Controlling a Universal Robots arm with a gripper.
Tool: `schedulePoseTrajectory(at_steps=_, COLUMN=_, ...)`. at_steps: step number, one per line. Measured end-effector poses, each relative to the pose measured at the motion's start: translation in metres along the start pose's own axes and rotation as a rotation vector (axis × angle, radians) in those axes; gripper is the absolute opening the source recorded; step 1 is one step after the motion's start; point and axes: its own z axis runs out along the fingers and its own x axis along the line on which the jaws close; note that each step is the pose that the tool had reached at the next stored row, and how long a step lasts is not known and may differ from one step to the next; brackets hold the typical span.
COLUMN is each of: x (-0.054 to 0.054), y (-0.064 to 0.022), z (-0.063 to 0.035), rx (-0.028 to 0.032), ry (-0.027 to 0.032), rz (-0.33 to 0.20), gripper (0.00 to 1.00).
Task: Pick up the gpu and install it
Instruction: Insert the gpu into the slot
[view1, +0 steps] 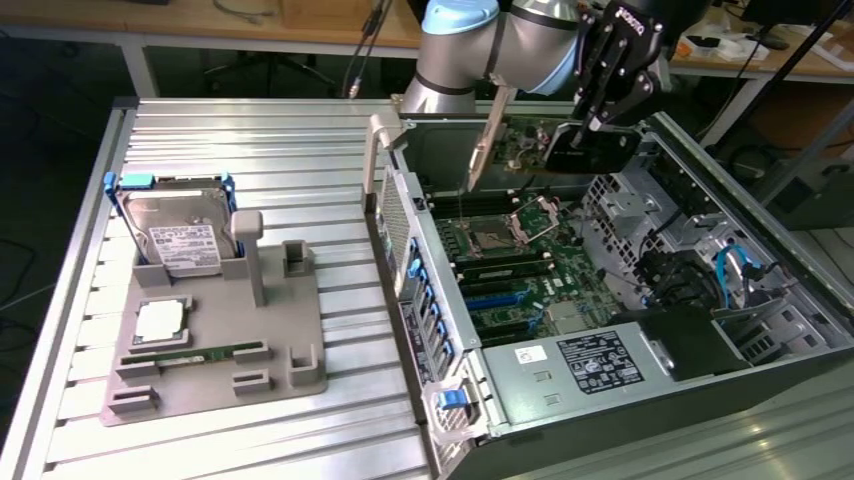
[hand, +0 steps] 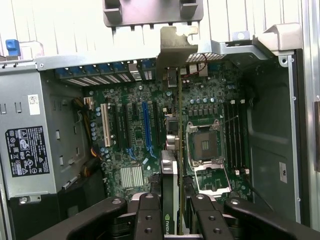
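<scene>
- Green card with a black shroud and a silver end bracket: we log this as the gpu (view1: 561, 150), held on edge above the open computer case (view1: 747, 200), clear of the motherboard (view1: 534, 270) below it.
- In the wrist view the gpu (hand: 172, 190) runs edge-on between the black fingers (hand: 150, 220), its bracket reaching toward the case's rear wall.
- Gripper (view1: 601, 125): we record it closed on the gpu, fingers pressing both faces of the card; it hangs from the grey and blue arm (view1: 461, 50) over the far end of the case.
- Motherboard: we note an empty processor socket (hand: 205, 145) with its latch frame raised, memory slots beside it, and a blue expansion slot (hand: 146, 127) among black ones.
- Power supply (view1: 587, 360): grey box with a label, at the near end of the case in the exterior view.
- Grey parts tray (view1: 220, 340): on the ribbed metal table (view1: 240, 140), to the exterior view's left of the case, well apart from the gripper.
- Tray contents: we count a silver hard drive (view1: 180, 235) standing in a blue frame, a processor chip (view1: 160, 318), and a narrow green memory stick (view1: 194, 354) lying flat.
</scene>
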Motion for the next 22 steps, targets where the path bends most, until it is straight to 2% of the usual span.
schedulePoseTrajectory(at_steps=22, x=0.004, y=-0.0007, z=0.0422, rx=0.0000, ry=0.0000, rz=0.000, gripper=0.27)
